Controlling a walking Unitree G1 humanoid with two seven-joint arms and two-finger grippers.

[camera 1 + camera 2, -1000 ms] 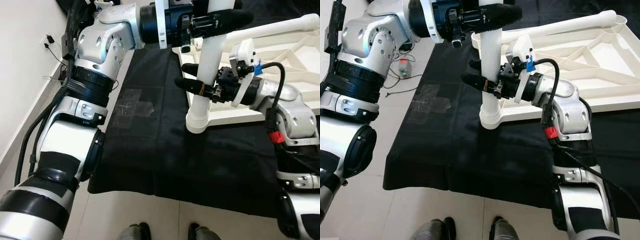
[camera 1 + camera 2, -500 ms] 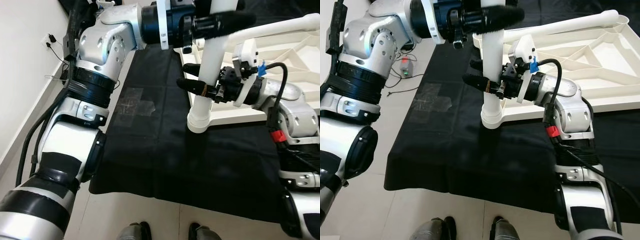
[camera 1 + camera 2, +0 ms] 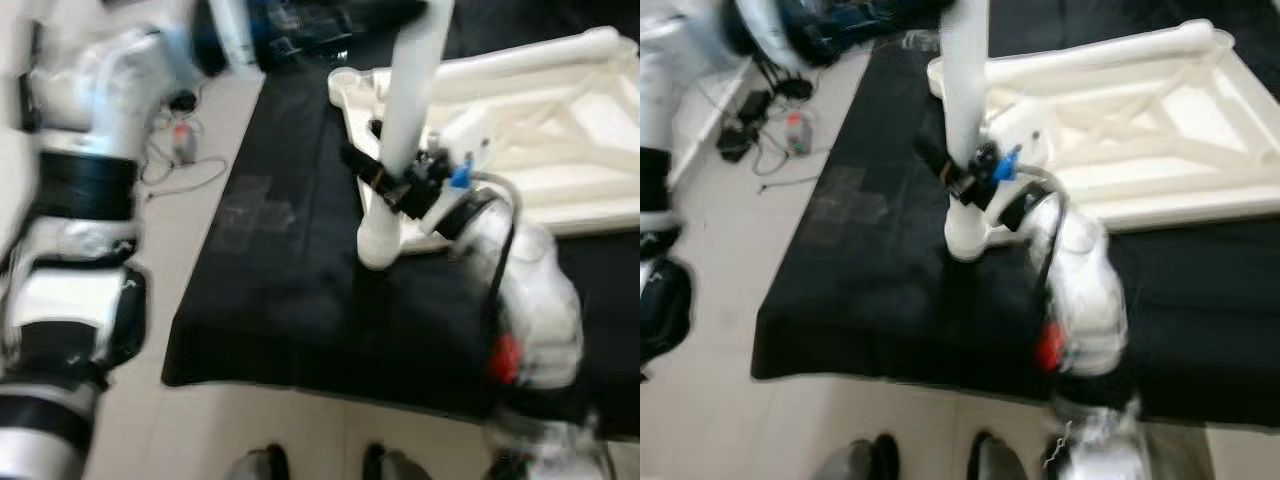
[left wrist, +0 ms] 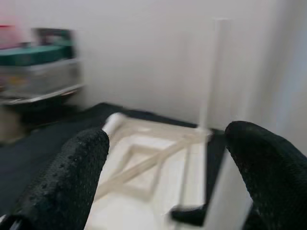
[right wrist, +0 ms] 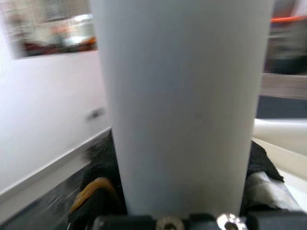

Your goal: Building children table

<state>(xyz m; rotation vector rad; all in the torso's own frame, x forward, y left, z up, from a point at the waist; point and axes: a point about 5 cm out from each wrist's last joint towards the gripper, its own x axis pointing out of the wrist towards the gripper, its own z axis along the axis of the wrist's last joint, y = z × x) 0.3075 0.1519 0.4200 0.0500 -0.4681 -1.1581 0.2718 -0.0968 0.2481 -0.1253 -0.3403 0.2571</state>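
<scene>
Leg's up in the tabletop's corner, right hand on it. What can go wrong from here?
1. The right hand grips the white leg low, so the tall upper part may lean.
2. The leg's foot sits in a corner of the tabletop frame; it may slip or strain the corner.
3. The left hand is open, so it adds little steadying.

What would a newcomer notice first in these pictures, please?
A white table leg stands upright in the tabletop's near-left corner, gripped low by the right hand. Behind it lies the rest of the white upturned tabletop. The left hand is open near the leg's top.
</scene>
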